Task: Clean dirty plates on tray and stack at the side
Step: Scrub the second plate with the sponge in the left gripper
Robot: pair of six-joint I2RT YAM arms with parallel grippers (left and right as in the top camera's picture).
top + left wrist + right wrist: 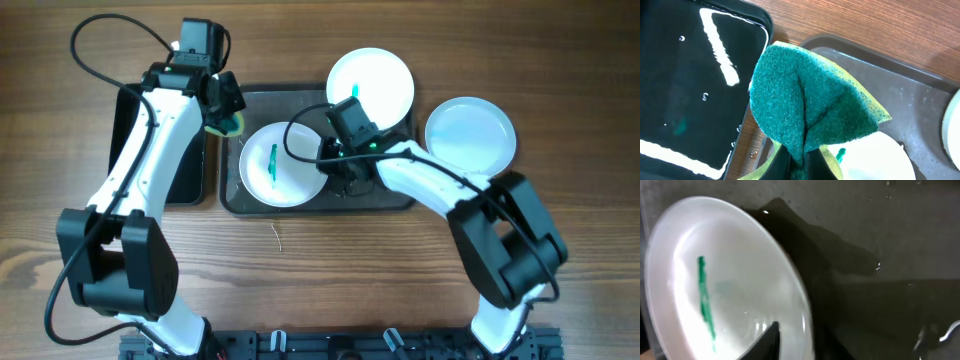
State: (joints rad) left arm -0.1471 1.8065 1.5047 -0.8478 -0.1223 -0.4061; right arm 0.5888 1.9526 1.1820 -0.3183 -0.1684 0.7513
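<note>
A white plate (280, 165) with a green streak (273, 164) lies at the left of the dark grey tray (385, 195). My right gripper (335, 163) is closing on this plate's right rim; in the right wrist view (797, 342) one finger lies inside the plate (730, 290) and the other under its edge. My left gripper (226, 112) is shut on a green and yellow sponge (232, 124) just above the tray's left edge. The left wrist view shows the folded sponge (810, 100) in the jaws (800, 167), above the plate (875, 160).
A second white plate (371, 85) overlaps the tray's back right corner. A third white plate (470, 135) lies on the table to the right. A black basin (175, 170) holding water (685, 100) stands left of the tray.
</note>
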